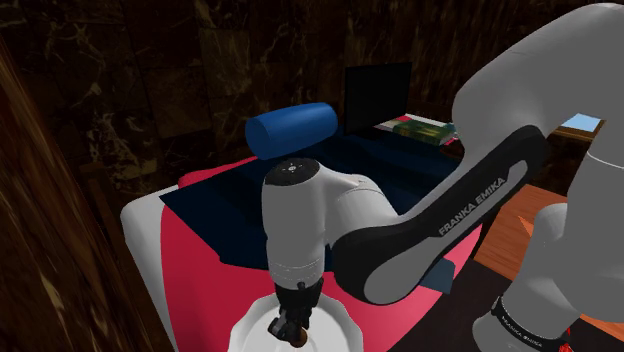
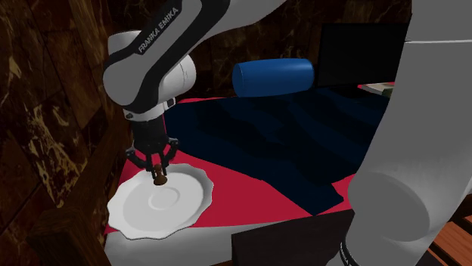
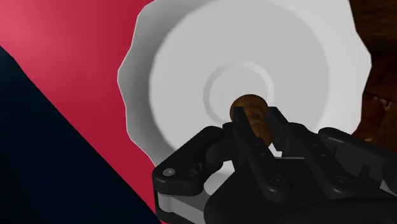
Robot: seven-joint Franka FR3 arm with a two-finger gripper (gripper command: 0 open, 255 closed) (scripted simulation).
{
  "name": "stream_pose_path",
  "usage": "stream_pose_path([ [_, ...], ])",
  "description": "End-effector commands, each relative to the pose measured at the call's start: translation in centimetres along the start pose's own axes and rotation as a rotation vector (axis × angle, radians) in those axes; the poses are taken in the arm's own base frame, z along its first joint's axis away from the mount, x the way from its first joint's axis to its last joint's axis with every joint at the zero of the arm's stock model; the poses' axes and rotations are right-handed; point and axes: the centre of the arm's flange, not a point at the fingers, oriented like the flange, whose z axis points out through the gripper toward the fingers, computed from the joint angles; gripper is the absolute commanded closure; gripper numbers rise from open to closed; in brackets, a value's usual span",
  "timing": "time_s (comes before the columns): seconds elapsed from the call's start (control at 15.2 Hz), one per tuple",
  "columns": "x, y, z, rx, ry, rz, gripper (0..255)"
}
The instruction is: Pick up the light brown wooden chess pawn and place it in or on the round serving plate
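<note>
A brown chess pawn [image 3: 250, 113] is clasped between the black fingers of my gripper [image 3: 256, 127], which is shut on it. Pawn and gripper hang just above the round white plate [image 3: 299, 57] with a scalloped rim, over its centre ring. In the second exterior view the pawn [image 2: 160, 180] pokes out below the gripper [image 2: 158, 168], a little above the plate [image 2: 136, 215]. In the shoulder view the gripper [image 1: 293, 318] points straight down at the plate [image 1: 335, 325] near the picture's bottom edge, with the pawn [image 1: 297, 335] at its tips.
The plate lies on a red bed cover [image 2: 242, 196] with a dark blue blanket [image 2: 287, 143] spread over it. A blue bolster [image 1: 293, 128] lies further back. Dark marbled walls [image 2: 45, 113] close in beside the plate. A black screen [image 1: 377, 95] and books [image 1: 420, 128] stand behind.
</note>
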Motion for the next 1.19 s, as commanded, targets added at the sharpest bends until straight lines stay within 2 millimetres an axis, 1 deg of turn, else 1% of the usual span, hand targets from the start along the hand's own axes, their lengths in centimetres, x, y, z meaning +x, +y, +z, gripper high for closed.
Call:
stream_pose_path([
  [0.0, 0.0, -0.1, 1.1, 0.000, 0.000, 0.000, 255],
  [0.46, 0.3, -0.1, 4.6, 0.000, 0.000, 0.000, 255],
  [0.92, 0.3, -0.1, 4.6, 0.000, 0.000, 0.000, 255],
  [0.99, 0.3, -0.1, 4.6, 0.000, 0.000, 0.000, 0],
  [1.12, 0.3, -0.1, 4.6, 0.000, 0.000, 0.000, 0],
])
